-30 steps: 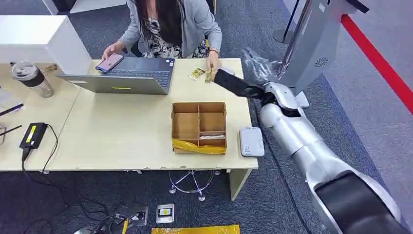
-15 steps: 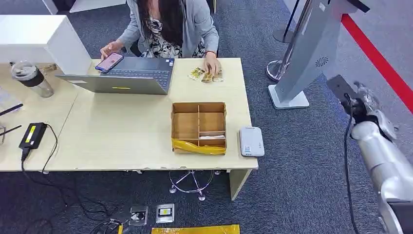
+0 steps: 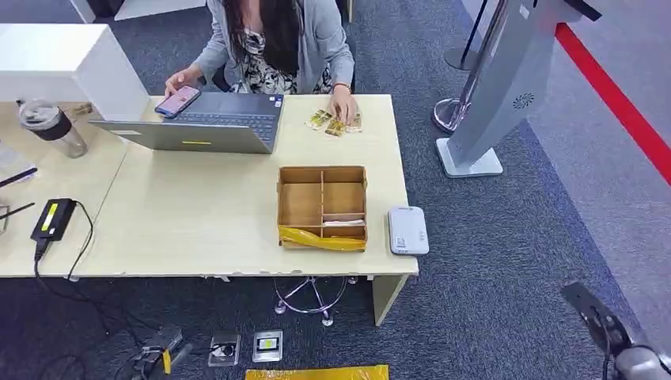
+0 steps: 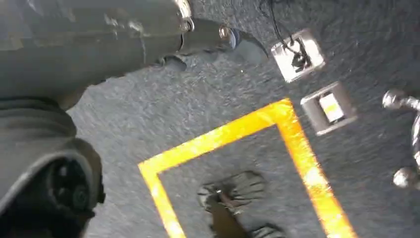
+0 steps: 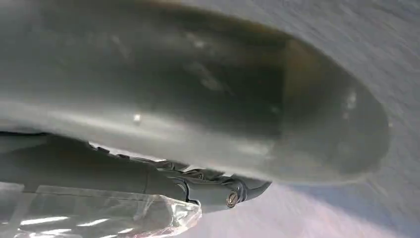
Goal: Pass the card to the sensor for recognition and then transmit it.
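Several gold cards (image 3: pixel 335 123) lie on the far side of the wooden table (image 3: pixel 198 214), under a seated person's hand (image 3: pixel 344 105). The white sensor (image 3: pixel 407 229) lies at the table's near right corner, beside a cardboard divider box (image 3: pixel 282 198). My right arm (image 3: pixel 613 336) hangs low at the bottom right of the head view, far from the table. In the right wrist view my right hand (image 5: pixel 213 188) shows straight dark fingers and a blurred grey thumb, with nothing in it. My left hand (image 4: pixel 99 29) hangs over the carpet, fingers (image 4: pixel 213 37) stretched out and holding nothing.
A laptop (image 3: pixel 198 127), a phone (image 3: pixel 178 101) and a cup (image 3: pixel 51 127) sit on the table's left half. A grey kiosk stand (image 3: pixel 494 87) rises right of the table. Floor sockets (image 3: pixel 267 345) and yellow tape (image 4: pixel 237 134) mark the carpet.
My right arm has pulled back from the cards by the person's hand, swung out to the right and dropped to the bottom right corner. The cards stay on the table.
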Controlling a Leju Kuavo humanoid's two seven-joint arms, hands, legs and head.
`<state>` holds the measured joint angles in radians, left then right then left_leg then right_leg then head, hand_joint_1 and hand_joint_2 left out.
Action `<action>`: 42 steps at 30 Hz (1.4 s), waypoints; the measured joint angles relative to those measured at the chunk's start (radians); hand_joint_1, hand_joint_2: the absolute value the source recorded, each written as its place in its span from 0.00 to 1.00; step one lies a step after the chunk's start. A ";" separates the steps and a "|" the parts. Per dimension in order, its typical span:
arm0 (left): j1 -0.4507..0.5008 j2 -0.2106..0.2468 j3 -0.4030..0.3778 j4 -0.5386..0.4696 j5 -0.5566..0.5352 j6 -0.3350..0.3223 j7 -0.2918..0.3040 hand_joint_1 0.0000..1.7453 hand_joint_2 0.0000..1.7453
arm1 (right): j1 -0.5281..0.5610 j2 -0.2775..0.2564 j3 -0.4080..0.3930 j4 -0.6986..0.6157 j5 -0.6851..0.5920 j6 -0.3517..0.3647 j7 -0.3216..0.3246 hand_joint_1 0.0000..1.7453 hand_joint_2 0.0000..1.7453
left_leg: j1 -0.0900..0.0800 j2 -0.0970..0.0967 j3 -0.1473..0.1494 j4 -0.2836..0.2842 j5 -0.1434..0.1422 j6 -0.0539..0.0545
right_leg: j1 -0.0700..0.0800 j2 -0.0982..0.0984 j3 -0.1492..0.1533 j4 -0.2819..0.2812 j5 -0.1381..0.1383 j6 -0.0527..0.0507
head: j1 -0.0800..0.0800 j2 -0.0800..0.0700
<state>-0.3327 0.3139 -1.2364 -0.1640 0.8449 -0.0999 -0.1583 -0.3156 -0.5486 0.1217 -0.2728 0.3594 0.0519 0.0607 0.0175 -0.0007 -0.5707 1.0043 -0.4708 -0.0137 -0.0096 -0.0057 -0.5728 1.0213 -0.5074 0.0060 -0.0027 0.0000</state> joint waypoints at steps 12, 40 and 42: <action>0.080 0.046 0.132 0.000 0.052 0.040 0.027 0.00 0.00 | 0.184 0.089 -0.098 0.043 -0.074 -0.175 -0.034 0.00 0.00 | 0.000 0.002 0.000 0.000 0.000 -0.001 | 0.000 0.003 -0.001 0.000 -0.001 -0.001 | 0.000 0.000; 0.112 0.043 0.161 0.000 -0.008 -0.024 0.009 0.00 0.00 | 0.180 0.169 -0.137 0.056 0.052 -0.252 -0.069 0.00 0.00 | -0.001 0.002 0.001 0.000 0.000 -0.001 | -0.001 0.003 0.000 0.000 0.000 -0.001 | 0.000 0.000; 0.109 0.041 0.161 0.000 -0.021 -0.017 0.007 0.00 0.00 | 0.177 0.160 -0.137 0.056 0.045 -0.216 -0.055 0.00 0.00 | -0.001 0.002 0.001 0.000 0.000 -0.001 | -0.001 0.003 0.000 0.000 0.000 -0.001 | 0.000 0.000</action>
<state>-0.2235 0.3548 -1.0758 -0.1644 0.8240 -0.1167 -0.1511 -0.1386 -0.3887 -0.0153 -0.2163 0.4040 -0.1639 0.0061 0.0166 0.0018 -0.5695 1.0042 -0.4710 -0.0142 -0.0106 -0.0032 -0.5729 1.0213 -0.5078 0.0052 -0.0023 0.0000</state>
